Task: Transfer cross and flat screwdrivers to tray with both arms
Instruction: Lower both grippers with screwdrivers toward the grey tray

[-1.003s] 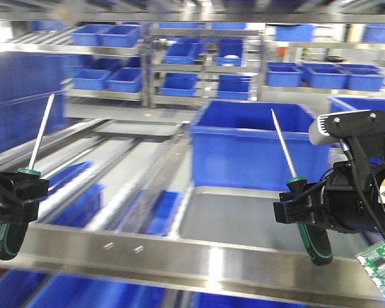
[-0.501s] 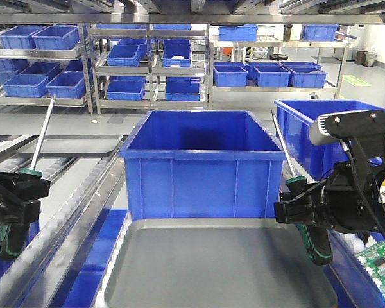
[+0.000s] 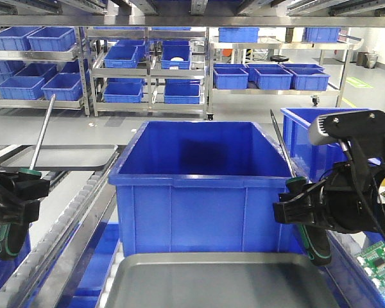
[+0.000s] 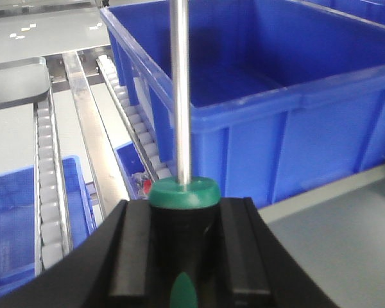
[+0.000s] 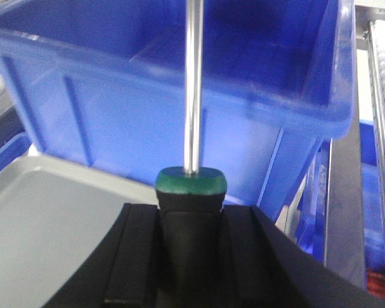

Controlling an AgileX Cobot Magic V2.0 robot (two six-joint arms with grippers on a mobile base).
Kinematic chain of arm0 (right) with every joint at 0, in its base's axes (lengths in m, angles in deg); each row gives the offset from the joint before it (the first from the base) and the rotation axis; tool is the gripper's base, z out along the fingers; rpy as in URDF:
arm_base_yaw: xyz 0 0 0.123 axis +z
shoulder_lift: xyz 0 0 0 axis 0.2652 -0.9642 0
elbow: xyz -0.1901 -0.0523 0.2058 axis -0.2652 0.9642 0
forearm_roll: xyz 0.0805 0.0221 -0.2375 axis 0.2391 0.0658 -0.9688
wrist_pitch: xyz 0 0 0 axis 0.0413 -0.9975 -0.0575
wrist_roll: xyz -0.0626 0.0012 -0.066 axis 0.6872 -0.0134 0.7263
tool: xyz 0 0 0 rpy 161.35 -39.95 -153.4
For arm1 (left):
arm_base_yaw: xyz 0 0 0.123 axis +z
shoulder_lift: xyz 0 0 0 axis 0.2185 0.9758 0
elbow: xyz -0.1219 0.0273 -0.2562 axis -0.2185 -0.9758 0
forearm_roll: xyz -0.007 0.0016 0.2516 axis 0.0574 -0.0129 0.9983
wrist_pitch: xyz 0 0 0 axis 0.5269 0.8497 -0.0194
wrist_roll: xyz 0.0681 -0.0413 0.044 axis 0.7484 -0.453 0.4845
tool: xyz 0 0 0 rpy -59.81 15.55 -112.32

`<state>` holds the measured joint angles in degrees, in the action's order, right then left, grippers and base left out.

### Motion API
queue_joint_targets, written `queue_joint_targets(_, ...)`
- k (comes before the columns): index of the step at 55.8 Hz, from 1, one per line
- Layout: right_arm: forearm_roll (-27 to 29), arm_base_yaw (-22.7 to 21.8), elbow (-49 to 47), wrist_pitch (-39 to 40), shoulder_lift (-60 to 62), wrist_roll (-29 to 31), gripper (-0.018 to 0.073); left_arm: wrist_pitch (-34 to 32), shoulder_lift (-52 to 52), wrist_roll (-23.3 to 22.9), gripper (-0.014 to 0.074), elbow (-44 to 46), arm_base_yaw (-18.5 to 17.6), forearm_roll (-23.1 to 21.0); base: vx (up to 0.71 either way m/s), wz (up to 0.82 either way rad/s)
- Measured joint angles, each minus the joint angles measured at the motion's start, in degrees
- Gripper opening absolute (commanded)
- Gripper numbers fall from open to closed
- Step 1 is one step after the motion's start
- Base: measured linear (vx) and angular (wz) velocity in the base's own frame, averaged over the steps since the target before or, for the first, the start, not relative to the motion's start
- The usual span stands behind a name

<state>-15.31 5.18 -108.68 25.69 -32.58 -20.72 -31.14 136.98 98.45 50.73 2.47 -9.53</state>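
Shelves (image 3: 115, 25) stand behind; left fingers (image 4: 136, 250) and right fingers (image 5: 131, 256) each squeeze a screwdriver (image 4: 179, 96), the tray (image 3: 218, 282) low between them, so letting go could miss.

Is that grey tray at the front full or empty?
Empty, as far as visible: the tray shows only bare grey floor, though its front edge is cut off.

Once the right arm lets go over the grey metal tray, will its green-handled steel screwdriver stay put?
The green-handled steel screwdriver may roll: its handle looks rounded and the shallow grey metal tray looks smooth. It is likely handle-heavy, with a chunky grip against a thin shaft, so that end should land first.
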Motion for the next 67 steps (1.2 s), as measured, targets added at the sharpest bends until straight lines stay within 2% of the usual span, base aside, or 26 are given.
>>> queue_joint_targets(52,0.15,0.0,0.0,0.0,0.0,0.0,-0.0008,-0.06,0.0,0.0,0.0003,0.0,0.0,-0.08,0.03,-0.01)
queue_joint_targets(60,3.56,0.0,0.0,-3.45,0.0,0.0,-0.0008,0.31,0.54,0.55,0.0003,0.0,-0.88,-5.08,0.0,0.0)
queue_joint_targets(67,6.63,0.0,2.51,-5.47,0.0,0.0,-0.0008,5.45,3.64,2.7,0.0003,0.0,-5.39,-11.32,0.0,0.0)
